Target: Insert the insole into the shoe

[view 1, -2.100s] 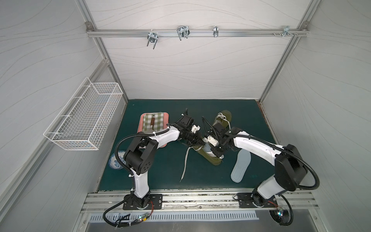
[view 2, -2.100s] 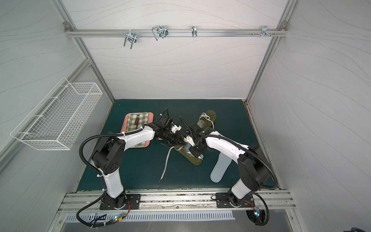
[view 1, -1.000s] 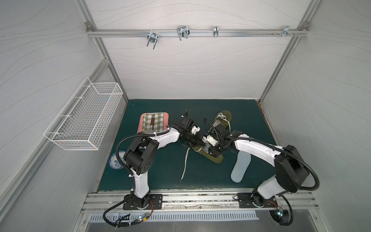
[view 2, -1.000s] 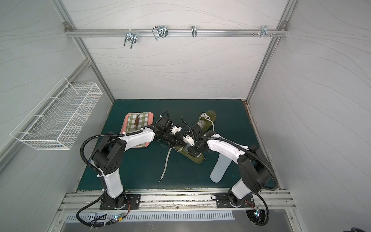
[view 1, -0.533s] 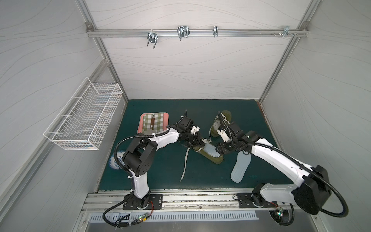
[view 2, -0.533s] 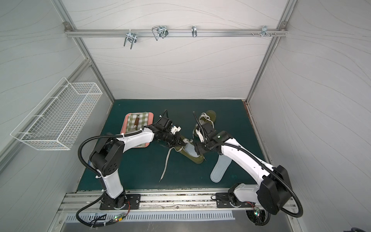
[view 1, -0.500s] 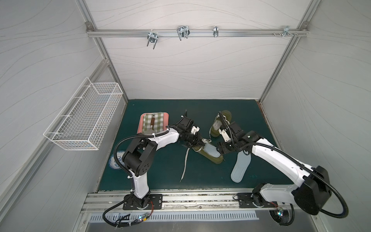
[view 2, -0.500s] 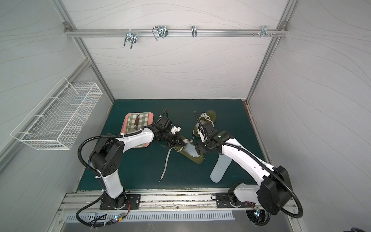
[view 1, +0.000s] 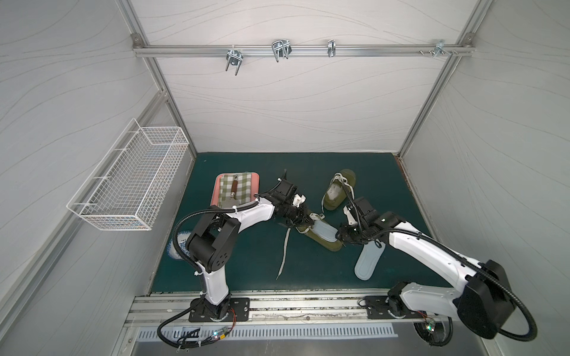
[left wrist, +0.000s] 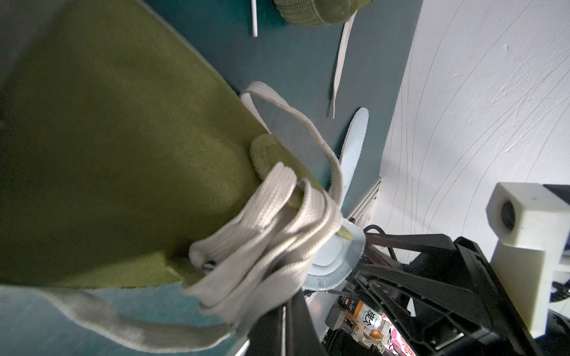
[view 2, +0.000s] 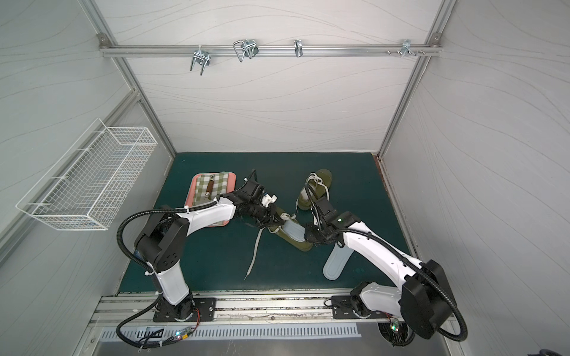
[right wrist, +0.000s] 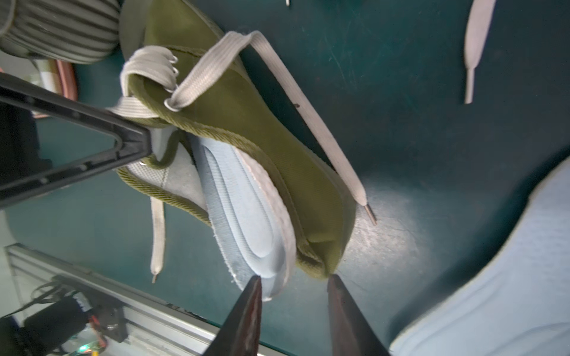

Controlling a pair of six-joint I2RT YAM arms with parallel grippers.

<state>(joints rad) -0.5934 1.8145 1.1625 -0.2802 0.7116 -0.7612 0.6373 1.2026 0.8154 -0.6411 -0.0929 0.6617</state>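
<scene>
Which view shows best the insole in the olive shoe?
Right wrist view: the insole is close, its end overhanging the shoe rim. Both top views show it small; the left wrist only its end behind laces.

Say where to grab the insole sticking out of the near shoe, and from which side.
Take the insole by its exposed heel end, which overhangs the shoe's heel collar. Bring the right claw in from behind the heel, along the shoe: the front is already inside, so only this thin flat end is free.
</scene>
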